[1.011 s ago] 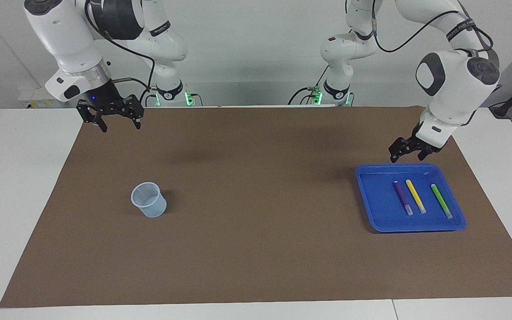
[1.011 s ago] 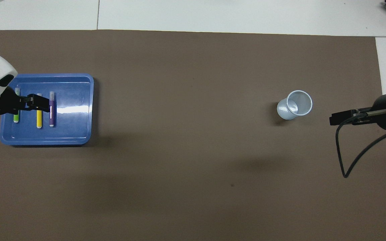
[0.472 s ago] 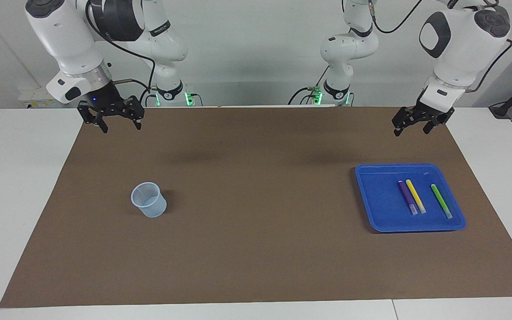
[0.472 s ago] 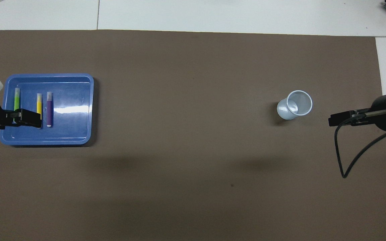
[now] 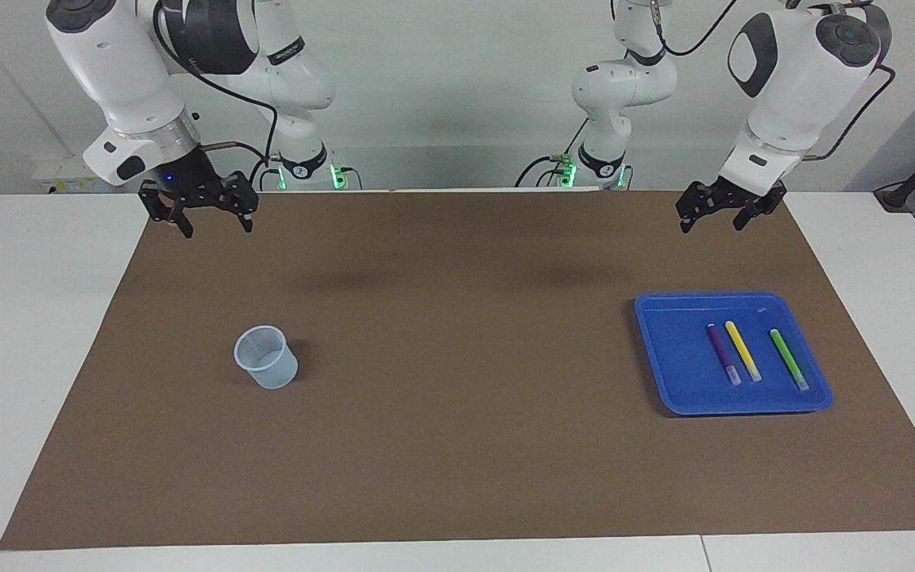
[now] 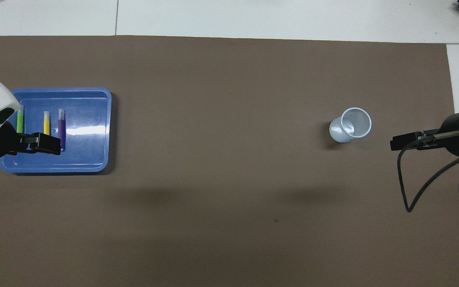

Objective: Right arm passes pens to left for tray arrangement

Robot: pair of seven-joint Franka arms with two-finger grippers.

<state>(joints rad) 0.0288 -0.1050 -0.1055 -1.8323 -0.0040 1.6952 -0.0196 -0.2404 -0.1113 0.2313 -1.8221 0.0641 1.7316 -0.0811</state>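
Left gripper (image 5: 718, 213) now raised off tray (image 5: 668, 349) of 3 pens (image 5: 745, 354), spread, empty; right gripper (image 5: 207, 214) spread.

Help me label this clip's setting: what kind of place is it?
Probably a robotics lab: two white arms mounted at a table, a brown mat covering it, with only a tray of pens and a plastic cup.

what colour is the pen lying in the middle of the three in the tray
Yellow, between the purple and green pens in the blue tray; clearest in the facing view.
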